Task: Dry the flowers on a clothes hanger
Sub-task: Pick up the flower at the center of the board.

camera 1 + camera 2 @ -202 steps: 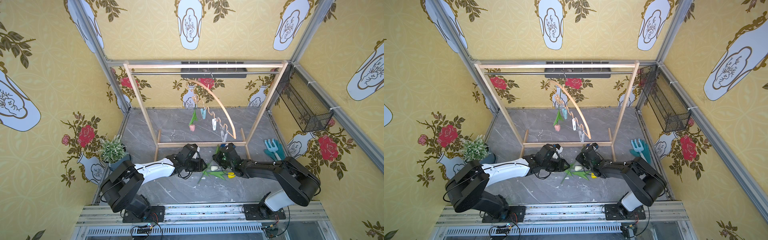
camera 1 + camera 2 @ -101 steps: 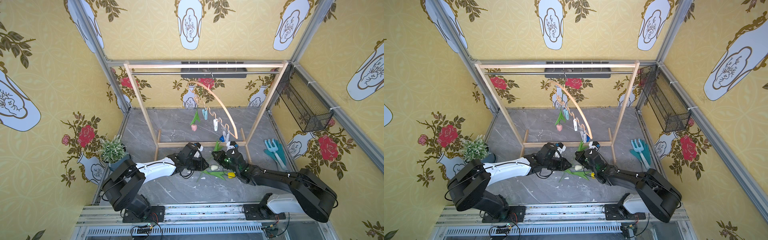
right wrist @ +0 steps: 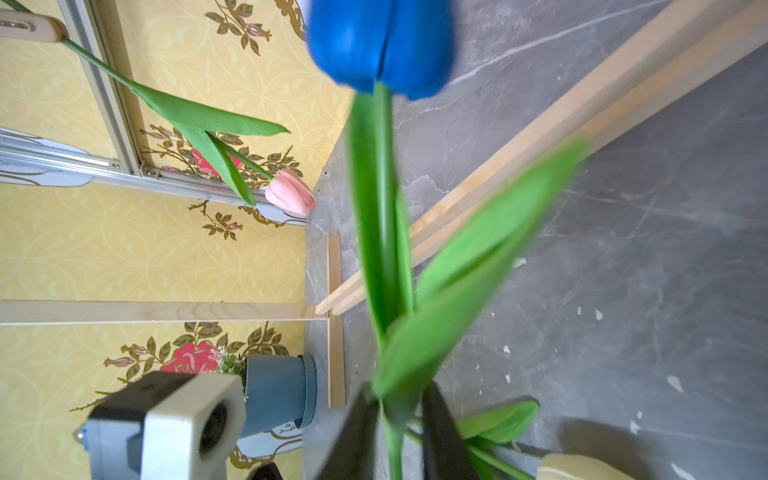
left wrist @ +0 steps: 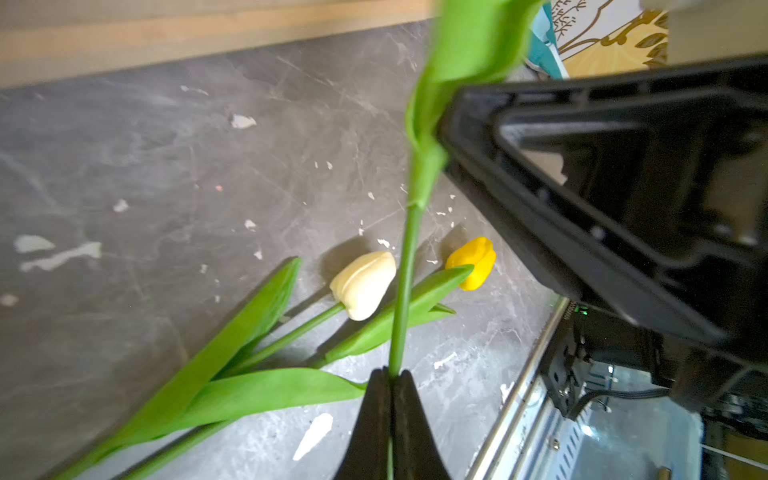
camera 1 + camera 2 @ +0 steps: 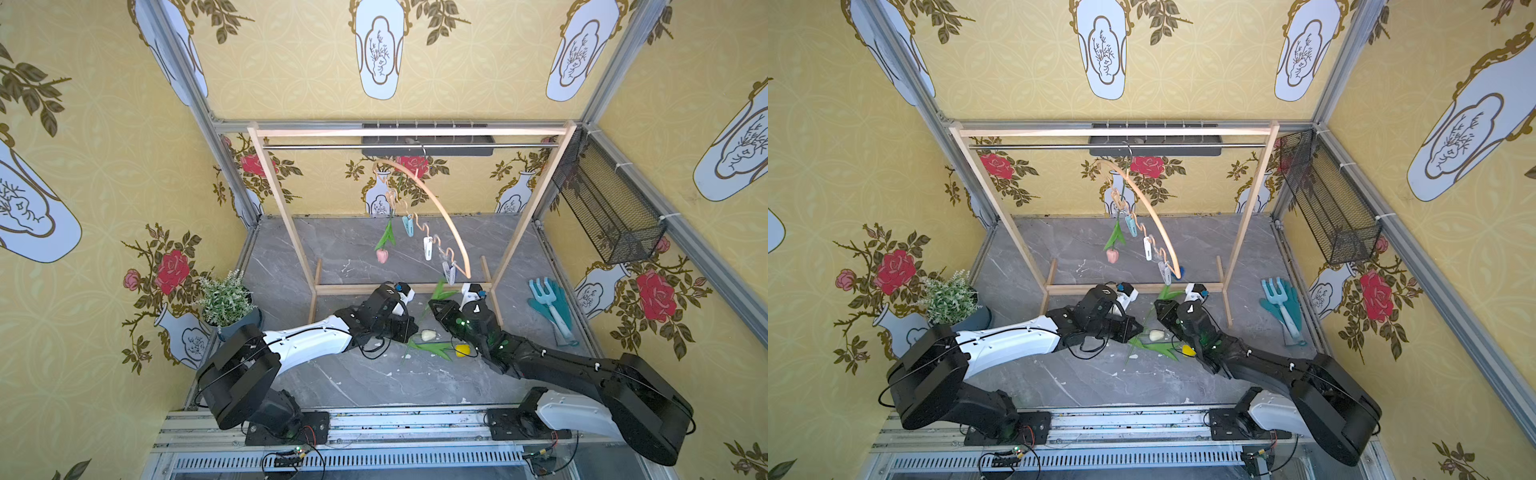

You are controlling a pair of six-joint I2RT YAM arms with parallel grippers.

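Note:
The clothes hanger (image 5: 436,203) (image 5: 1152,208) hangs by its hook from the rack's rail, turned end-on. A pink flower (image 5: 381,255) (image 3: 291,195) dangles head-down from one of its pegs. My left gripper (image 4: 390,374) (image 5: 415,328) is shut on the green stem of the blue flower (image 3: 380,45). That stem (image 4: 405,266) runs up between the jaws of my right gripper (image 3: 392,399) (image 5: 434,307), which stand apart, open around it. The cream flower (image 5: 428,334) (image 4: 363,284) and the yellow flower (image 5: 461,350) (image 4: 473,262) lie on the grey floor below both grippers.
The wooden rack (image 5: 282,203) stands across the back, its base bar (image 5: 353,287) just behind the grippers. A potted plant (image 5: 226,297) sits at the left. A rake and gloves (image 5: 548,303) lie at the right, under a wire basket (image 5: 611,216) on the wall.
My left gripper has closed on the blue flower's stem. My right gripper, shut on that stem before, has opened its jaws, and its arm has stretched lower and further forward.

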